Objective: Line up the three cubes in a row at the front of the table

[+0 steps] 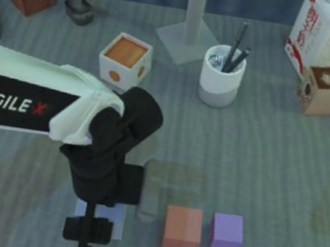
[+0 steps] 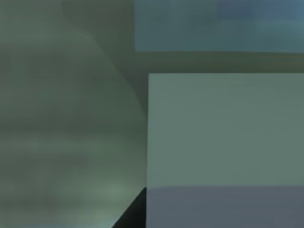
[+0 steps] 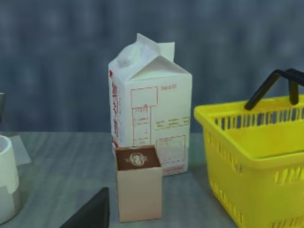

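Under the left claw (image 1: 88, 231), at the front of the table (image 1: 281, 178), sits the blue-white cube (image 1: 118, 222), mostly hidden by the arm; whether the fingers are parted or gripping it I cannot tell. To the claw's right lie the pink cube (image 1: 183, 229) and, just beyond it, the purple cube (image 1: 226, 232). Square the blue-white cube level with those two before letting go and lifting straight up. Behind the claw stand an orange-topped box (image 1: 124, 61) and a pen cup (image 1: 222, 75), well clear. The right arm is out of sight.
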